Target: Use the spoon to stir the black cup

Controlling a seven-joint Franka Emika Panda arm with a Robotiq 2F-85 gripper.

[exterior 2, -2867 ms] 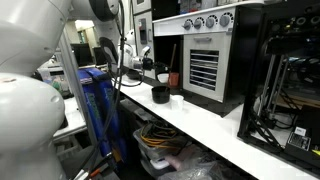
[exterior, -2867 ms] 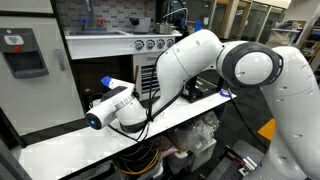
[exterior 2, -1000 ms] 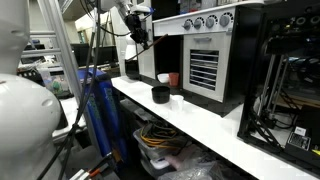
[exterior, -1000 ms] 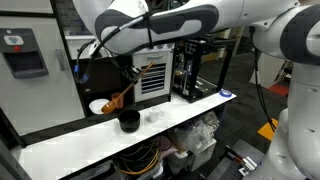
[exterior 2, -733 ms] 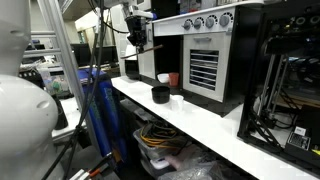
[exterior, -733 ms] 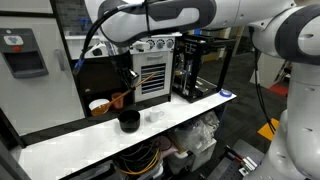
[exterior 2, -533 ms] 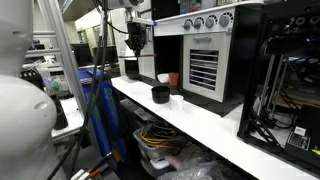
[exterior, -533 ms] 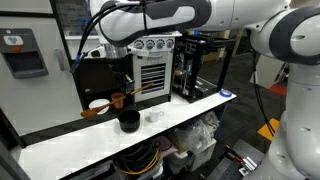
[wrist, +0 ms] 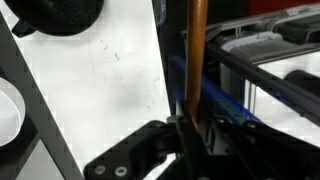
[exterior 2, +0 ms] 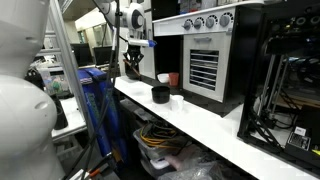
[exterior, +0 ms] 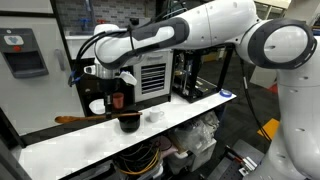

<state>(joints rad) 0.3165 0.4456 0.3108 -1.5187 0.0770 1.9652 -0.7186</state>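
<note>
My gripper [wrist: 185,128] is shut on the spoon [wrist: 198,55], whose light-brown handle runs straight up the wrist view. In an exterior view the spoon [exterior: 85,118] lies almost level well above the white table, reaching left from the gripper [exterior: 117,108]. The black cup [exterior: 129,122] stands on the table below and to the side of the held end, and the spoon is not inside it. The wrist view has the black cup [wrist: 62,14] at top left, off to the side of the handle. From the opposite side, the black cup [exterior 2: 160,94] sits near the table edge, with the gripper [exterior 2: 131,68] behind it.
A white bowl [exterior: 97,105] stands behind the spoon, and a small white cup [exterior: 155,116] sits right of the black cup. A reddish-brown cup [exterior 2: 174,79] is by the oven [exterior: 150,68] with knobs. A blue frame [exterior 2: 95,100] stands off the table's end.
The arm has turned. The spoon, tilted before, now lies nearly level well above the table, to the side of the black cup. The grip has not changed.
</note>
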